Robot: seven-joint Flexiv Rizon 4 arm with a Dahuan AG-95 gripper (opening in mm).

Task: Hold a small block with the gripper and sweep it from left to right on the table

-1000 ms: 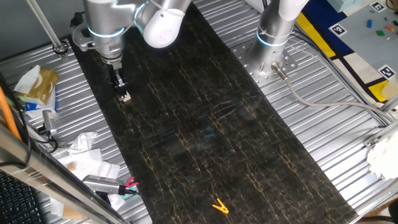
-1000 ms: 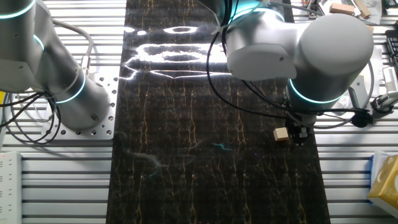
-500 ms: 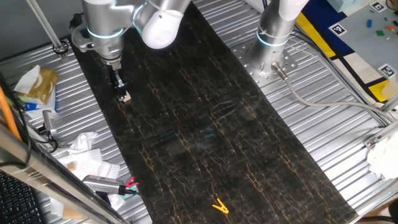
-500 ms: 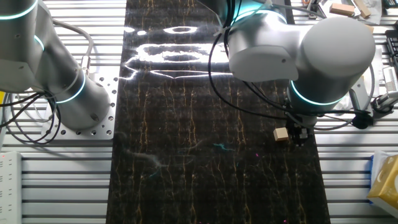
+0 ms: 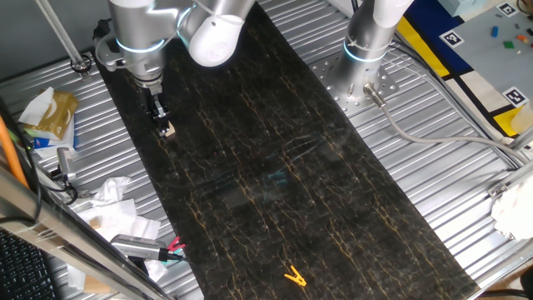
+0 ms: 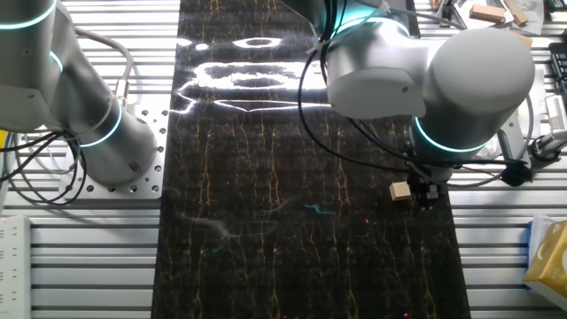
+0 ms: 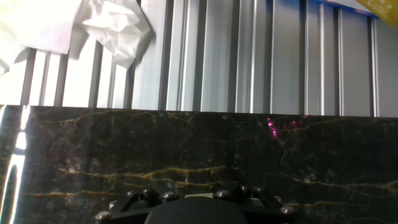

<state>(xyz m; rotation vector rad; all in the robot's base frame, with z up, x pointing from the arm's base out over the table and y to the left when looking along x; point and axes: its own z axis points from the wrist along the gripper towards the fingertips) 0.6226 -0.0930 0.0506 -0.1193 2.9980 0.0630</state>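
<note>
One small block, at the worktop's edge.
You have the black worktop point(image 5: 275, 167) bearing the claw point(image 5: 161, 122) low near its ribbed-metal border, with the small block point(image 5: 168, 130) at its tip; whether it pinches the cube, you cannot tell. A loose hold could let the block slip free mid-sweep.

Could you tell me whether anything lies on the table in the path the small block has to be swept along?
Nothing visible does. The small block sits at the gripper near one edge of the table, and the marble across from it is bare. The yellow clip lies far down the slab, off that line.
</note>
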